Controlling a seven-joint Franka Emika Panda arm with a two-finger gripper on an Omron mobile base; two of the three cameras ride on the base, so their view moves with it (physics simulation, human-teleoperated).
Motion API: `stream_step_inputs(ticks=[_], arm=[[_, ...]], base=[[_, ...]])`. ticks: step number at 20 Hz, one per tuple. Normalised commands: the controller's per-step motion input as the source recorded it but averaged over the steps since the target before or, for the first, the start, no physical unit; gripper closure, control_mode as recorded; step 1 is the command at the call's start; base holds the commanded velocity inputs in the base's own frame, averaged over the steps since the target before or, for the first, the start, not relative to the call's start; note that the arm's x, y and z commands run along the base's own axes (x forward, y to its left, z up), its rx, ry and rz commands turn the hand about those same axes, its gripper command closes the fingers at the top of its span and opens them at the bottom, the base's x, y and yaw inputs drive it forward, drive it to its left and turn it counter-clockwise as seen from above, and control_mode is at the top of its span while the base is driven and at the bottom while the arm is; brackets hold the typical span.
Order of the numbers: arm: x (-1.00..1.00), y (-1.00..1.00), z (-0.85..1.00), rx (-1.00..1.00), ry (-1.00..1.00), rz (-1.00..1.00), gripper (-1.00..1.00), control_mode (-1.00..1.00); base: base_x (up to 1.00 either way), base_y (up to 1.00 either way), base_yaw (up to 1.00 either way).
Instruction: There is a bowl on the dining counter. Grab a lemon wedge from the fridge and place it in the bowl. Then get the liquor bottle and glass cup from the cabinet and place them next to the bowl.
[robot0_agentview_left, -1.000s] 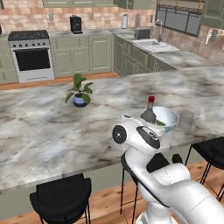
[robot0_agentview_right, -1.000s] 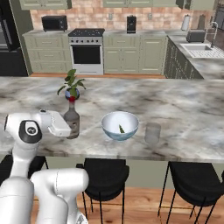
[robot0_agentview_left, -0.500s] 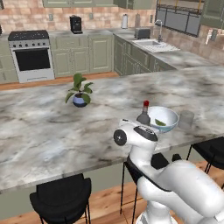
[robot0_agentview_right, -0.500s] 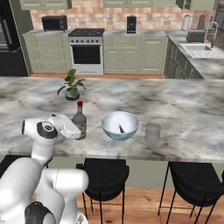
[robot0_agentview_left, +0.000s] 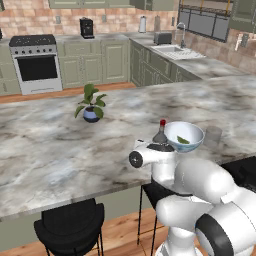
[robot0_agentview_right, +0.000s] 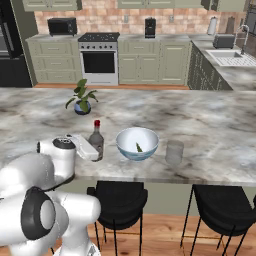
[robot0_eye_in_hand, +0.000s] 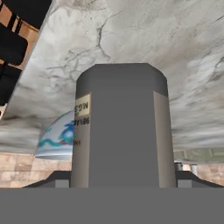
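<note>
Grasping the liquor bottle (robot0_agentview_right: 96, 136) by its body in the claw (robot0_agentview_right: 93, 150), upright at the near edge of the worktop (robot0_agentview_right: 210, 125); hard to tell whether resting or just above it. Just right of the claw, the bowl (robot0_agentview_right: 126, 148), with the lemon wedge (robot0_agentview_right: 138, 147) already inside. Farther right of the claw, past the bowl, the glass cup (robot0_agentview_right: 174, 151), already set beside it. By the look of it, near the end: only releasing the bottle next to the bowl and backing off left to do.
</note>
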Motion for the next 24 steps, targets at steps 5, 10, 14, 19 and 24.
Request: stream_step_inputs(ticks=[5,10,14,19,24], arm=[[0.34,0.03,-0.17,0.0,0.0,0.0,1.0,-1.0],[0.28,0.0,-0.15,0.0,0.0,0.0,1.0,-1.0],[0.29,0.06,-0.31,0.0,0.0,-0.01,1.0,-1.0],[0.23,0.07,-0.28,0.0,0.0,-0.01,1.0,-1.0],[0.3,0.04,-0.21,0.0,0.0,-0.02,1.0,-1.0]], base=[[0.0,0.0,0.0],[0.0,0.0,0.0],[0.0,0.0,0.0],[0.0,0.0,0.0],[0.0,0.0,0.0]])
